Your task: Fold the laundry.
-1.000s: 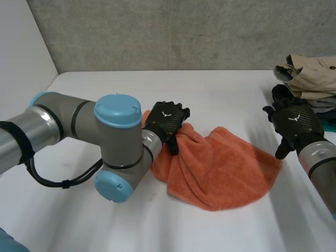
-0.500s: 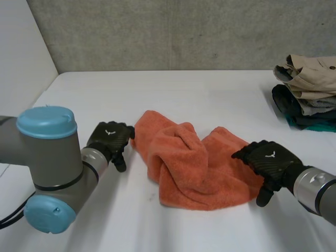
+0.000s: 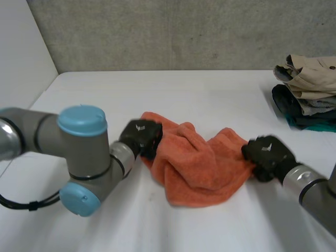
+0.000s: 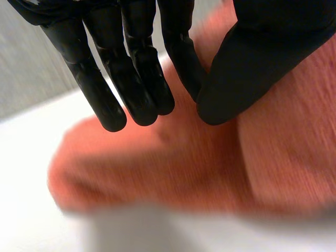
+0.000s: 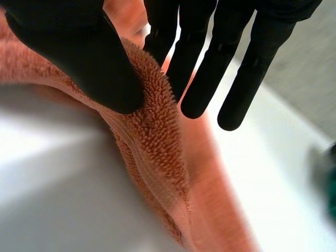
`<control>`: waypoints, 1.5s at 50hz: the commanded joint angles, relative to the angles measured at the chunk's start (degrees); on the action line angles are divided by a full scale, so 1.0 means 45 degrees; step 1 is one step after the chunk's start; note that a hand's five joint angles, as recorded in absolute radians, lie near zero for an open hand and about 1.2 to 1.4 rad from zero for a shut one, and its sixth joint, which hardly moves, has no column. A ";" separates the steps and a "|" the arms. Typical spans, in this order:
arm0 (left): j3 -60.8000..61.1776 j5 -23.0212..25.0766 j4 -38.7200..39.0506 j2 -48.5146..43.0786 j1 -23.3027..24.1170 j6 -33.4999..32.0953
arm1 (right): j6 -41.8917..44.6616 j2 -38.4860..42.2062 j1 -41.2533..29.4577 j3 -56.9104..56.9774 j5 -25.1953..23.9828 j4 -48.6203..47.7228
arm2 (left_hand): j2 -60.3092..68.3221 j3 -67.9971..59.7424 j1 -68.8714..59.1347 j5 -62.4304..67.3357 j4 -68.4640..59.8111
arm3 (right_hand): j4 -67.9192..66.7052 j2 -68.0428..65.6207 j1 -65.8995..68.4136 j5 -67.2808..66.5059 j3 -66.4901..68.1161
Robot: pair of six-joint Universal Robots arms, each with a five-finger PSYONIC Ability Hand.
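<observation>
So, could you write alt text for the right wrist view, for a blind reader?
The right hand pinches the fuzzy edge of an orange towel between its thumb and straight fingers. The towel runs on from the hand over the white table.

This looks to me like a robot lab, not a home. A bare grey concrete wall stands behind a plain white table. My grey, blue-capped left arm reaches over it, where a towel and a heap of clothes lie.
</observation>
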State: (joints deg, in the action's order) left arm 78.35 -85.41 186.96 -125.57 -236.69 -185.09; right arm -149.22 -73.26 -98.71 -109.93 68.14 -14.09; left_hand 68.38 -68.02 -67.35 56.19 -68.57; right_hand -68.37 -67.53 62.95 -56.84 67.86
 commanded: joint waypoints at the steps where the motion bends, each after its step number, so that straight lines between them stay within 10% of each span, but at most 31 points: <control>1: 0.0147 -0.0004 -0.0062 0.3134 -0.0058 0.0895 | -0.0705 -0.2894 0.0138 0.0656 0.0171 0.0219 | 0.2583 -0.2662 -0.2812 0.3069 -0.2540 | -0.2585 -0.2771 0.3789 -0.2925 0.2698; 13: 0.0965 0.0094 -0.0373 0.5775 -0.0820 0.0857 | -0.0824 -0.4990 0.0646 0.2651 -0.0239 0.3892 | 0.2583 -0.2662 -0.2812 0.3069 -0.2540 | -0.2585 -0.2771 0.3789 -0.2925 0.2698; 17: 0.2193 0.0113 -0.0783 0.4491 -0.0665 0.0760 | -0.0863 -0.4249 0.0646 0.2125 -0.0239 0.3717 | -0.6585 0.6505 0.6356 -0.6098 0.6627 | -0.2585 -0.2771 0.3789 -0.2925 0.2698; 26: 0.2862 0.0074 -0.0180 0.2457 0.0039 0.0428 | -0.0707 -0.3037 0.0666 0.1636 -0.0083 0.3326 | -0.8776 0.8697 0.8547 -0.8289 0.8819 | -0.2585 -0.2771 0.3789 -0.2925 0.2698; 44: -0.0614 -0.0531 0.0427 -0.1959 0.0215 -0.2091 | -0.0707 -0.2783 0.0764 0.0932 -0.0102 0.2682 | -0.7919 0.7839 0.7690 -0.7432 0.7961 | -0.2585 -0.2771 0.3789 -0.2925 0.2698; 50: -0.1142 -0.1058 0.0504 -0.2156 0.0195 -0.2522 | -0.0687 -0.2724 0.0764 0.0952 -0.0102 0.2623 | 0.2557 -0.2636 -0.2786 0.3044 -0.2514 | -0.2585 -0.2771 0.3789 -0.2925 0.2698; 53: -0.1162 -0.1078 0.0563 -0.1980 0.0176 -0.2522 | -0.0687 -0.2744 0.0764 0.1030 -0.0102 0.2623 | 0.2583 -0.2662 -0.2812 0.3069 -0.2540 | -0.2585 -0.2771 0.3789 -0.2925 0.2698; 75: -0.0829 -0.0942 -0.0842 0.6692 -0.0156 -0.1330 | -0.0629 -0.5459 0.0570 0.4856 -0.0278 0.5980 | 0.2583 -0.2662 -0.2812 0.3069 -0.2540 | -0.2585 -0.2771 0.3789 -0.2925 0.2698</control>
State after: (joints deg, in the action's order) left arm 76.15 -89.79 186.46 -99.56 -236.27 -191.44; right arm -152.09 -96.32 -95.44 -93.41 67.32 7.53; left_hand 68.39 -68.01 -62.35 54.67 -68.60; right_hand -68.60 -67.59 62.95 -57.63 68.10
